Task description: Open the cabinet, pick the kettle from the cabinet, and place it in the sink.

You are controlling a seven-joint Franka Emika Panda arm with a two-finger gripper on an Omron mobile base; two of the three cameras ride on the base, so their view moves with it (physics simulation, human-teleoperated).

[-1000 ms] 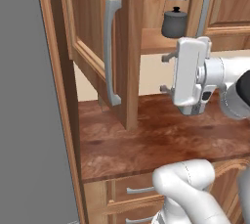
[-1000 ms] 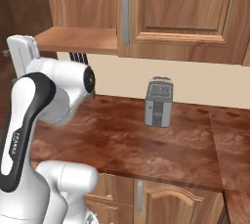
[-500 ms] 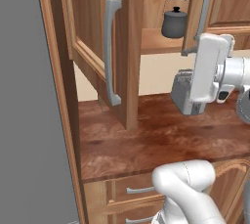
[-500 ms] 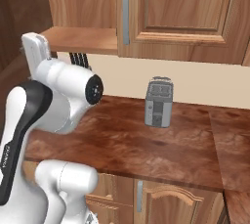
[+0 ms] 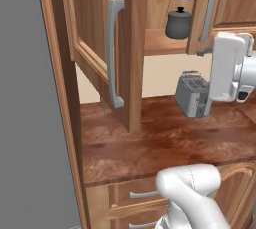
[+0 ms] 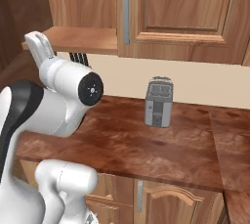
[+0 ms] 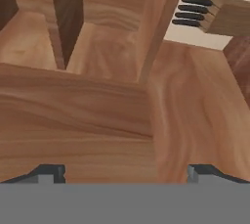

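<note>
The cabinet [image 5: 100, 48] has its left door swung wide open toward me, grey bar handle facing out. On its wooden shelf [image 6: 83, 39] stands the dark grey kettle [image 5: 178, 20], upright, black handle on top. The right door [image 5: 205, 13] covers the space just right of the kettle. My white hand [image 5: 227, 65] hangs below and to the right of the kettle, under the shelf, apart from it. In the hand view my gripper [image 7: 128, 174] is open, its tips wide apart with nothing between them, facing the inner side of the cabinet's open left door. The sink is out of view.
A silver toaster [image 5: 194, 93] sits on the reddish-brown counter [image 5: 160, 143] beneath the cabinet. A knife block [image 7: 210, 12] with black handles stands by the wall under the shelf. Base cabinet drawers [image 5: 140, 195] lie below. A grey wall [image 5: 30, 123] fills the left.
My hand has swung right and slightly up in the left base view, uncovering the toaster. The kettle and the cabinet doors have not moved.
</note>
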